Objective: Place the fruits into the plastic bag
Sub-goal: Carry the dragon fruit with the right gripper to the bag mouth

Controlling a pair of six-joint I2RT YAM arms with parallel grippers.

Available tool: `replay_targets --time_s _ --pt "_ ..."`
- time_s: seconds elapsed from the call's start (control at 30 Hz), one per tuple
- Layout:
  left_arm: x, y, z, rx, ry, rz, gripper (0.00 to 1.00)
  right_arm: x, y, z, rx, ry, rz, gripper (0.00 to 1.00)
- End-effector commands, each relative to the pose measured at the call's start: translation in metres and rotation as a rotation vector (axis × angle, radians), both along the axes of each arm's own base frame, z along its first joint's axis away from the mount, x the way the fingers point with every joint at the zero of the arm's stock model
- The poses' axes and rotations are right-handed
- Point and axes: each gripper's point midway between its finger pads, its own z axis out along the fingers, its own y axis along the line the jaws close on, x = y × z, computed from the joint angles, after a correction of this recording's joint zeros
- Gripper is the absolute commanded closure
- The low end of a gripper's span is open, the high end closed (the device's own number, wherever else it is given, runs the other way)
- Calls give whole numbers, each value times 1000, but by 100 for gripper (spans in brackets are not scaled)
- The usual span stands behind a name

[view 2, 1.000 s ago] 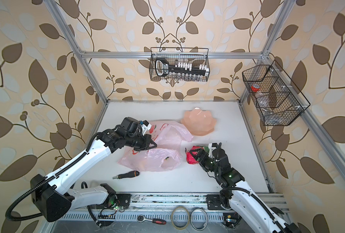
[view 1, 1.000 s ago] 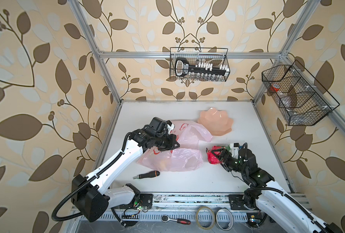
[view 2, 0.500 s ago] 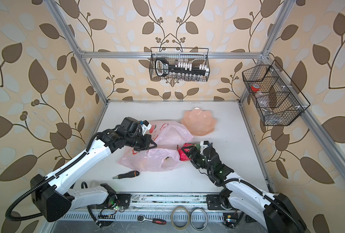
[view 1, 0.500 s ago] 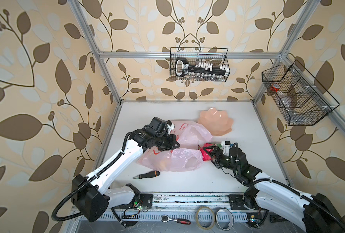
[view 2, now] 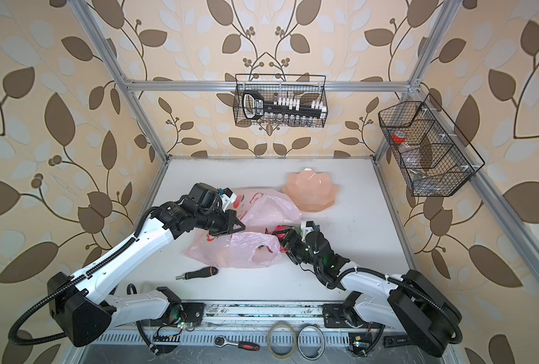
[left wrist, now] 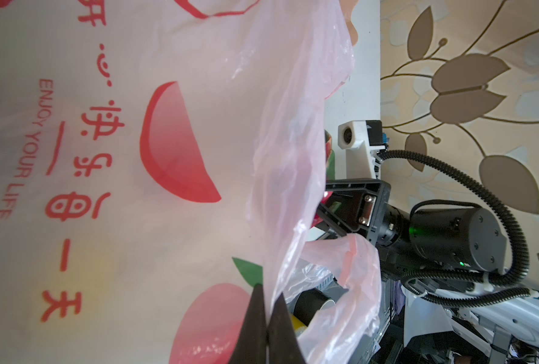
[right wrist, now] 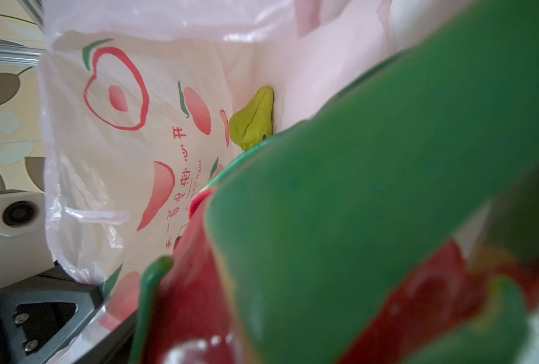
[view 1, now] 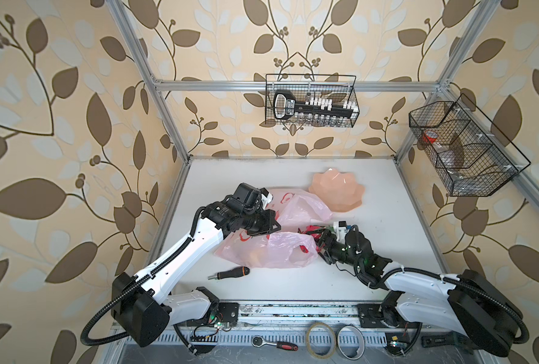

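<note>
Right wrist view: our right pincer [view 1: 317, 244] clamps the dragon fruit [right wrist: 372, 205] at the three-o'clock mouth of the bag [right wrist: 120, 164], left pincer [left wrist: 266, 315] pinching its twelve-o'clock rim, so we should push deep toward the pear [right wrist: 255, 119] before releasing.

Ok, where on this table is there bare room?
Bare table shows right of the plate, along the back wall, and in front between the screwdriver and the right arm. Crowded: the middle, where the left gripper pinches the plastic bag and the right gripper holds the dragon fruit.
</note>
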Motion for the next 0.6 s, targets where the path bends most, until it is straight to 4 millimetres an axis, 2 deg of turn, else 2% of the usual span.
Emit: replay_targets --time_s 0.0,0.57 --pt "-3 -5 23 -47 -59 -31 100 16 15 47 132 -106 -19 81" --pt "-1 -11 26 -66 -52 -46 100 34 47 58 200 -108 20 81"
